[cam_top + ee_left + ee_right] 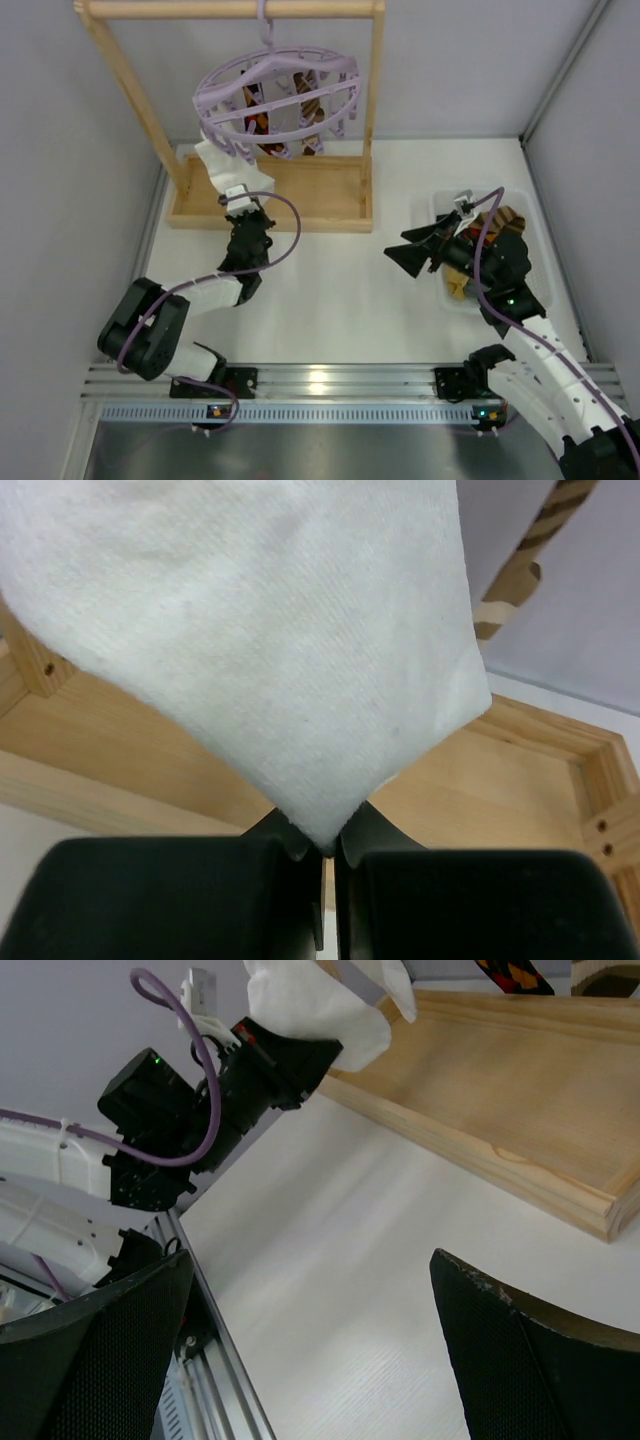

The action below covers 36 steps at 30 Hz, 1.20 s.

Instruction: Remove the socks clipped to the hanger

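Note:
The lilac hanger (277, 95) hangs by its hook from the wooden rack's top bar. A white sock (220, 160) dangles from its left rim. My left gripper (240, 203) is shut on that sock's lower tip. In the left wrist view the white sock (250, 630) fills the top, and its point is pinched where the left gripper (325, 852) meets. A dark argyle sock (262, 120) and a brown striped one (312, 115) hang under the ring. My right gripper (410, 252) hovers open and empty over the table, its fingers (540, 1360) far apart.
The wooden rack's base tray (300, 200) lies just beyond the left gripper, with uprights (372, 110) on both sides. A clear bin (447, 300) holding brown socks (505, 222) sits under the right arm. Grey walls close in left and right.

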Each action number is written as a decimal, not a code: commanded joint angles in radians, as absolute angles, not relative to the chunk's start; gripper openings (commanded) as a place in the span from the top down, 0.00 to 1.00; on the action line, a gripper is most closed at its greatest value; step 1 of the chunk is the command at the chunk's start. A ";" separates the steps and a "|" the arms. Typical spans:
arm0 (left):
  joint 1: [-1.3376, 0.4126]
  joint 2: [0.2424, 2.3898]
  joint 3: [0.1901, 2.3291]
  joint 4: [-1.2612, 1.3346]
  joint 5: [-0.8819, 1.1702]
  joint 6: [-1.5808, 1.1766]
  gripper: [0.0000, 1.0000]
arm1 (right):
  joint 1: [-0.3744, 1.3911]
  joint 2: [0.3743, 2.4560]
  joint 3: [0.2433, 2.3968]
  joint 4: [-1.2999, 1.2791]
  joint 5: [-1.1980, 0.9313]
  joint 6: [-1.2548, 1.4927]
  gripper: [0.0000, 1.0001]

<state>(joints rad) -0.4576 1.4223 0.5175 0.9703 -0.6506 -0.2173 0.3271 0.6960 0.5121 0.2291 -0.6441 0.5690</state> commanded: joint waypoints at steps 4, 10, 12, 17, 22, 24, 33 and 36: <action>-0.662 1.373 0.488 1.040 -0.860 -0.103 1.00 | 0.347 0.615 0.586 0.183 -0.618 0.563 0.03; -0.834 1.388 0.557 0.986 -1.012 0.034 1.00 | 0.347 0.563 0.627 0.124 -0.606 0.586 0.04; -0.871 1.404 0.584 0.976 -1.037 0.073 1.00 | 0.348 0.563 0.655 0.085 -0.600 0.583 0.05; -0.998 1.440 0.650 0.968 -1.150 0.158 1.00 | 0.347 0.592 0.782 0.003 -0.589 0.572 0.08; -1.098 1.511 0.753 0.968 -1.256 0.279 1.00 | 0.351 0.691 0.940 -0.135 -0.571 0.542 0.11; -1.120 1.528 0.772 0.968 -1.282 0.311 1.00 | 0.363 0.736 0.986 -0.181 -0.540 0.514 0.12; -1.131 1.650 0.900 0.968 -1.276 0.402 1.00 | 0.619 0.986 1.366 -0.481 -0.154 0.354 0.13; -1.131 1.704 0.956 0.968 -1.259 0.429 1.00 | 0.754 1.090 1.448 -0.549 0.055 0.310 0.13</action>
<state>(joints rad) -1.1278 1.6703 0.8902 0.9546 -1.2655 0.3725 0.6495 1.0122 1.3590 -0.4156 -0.2031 0.3927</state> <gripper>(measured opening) 0.016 0.868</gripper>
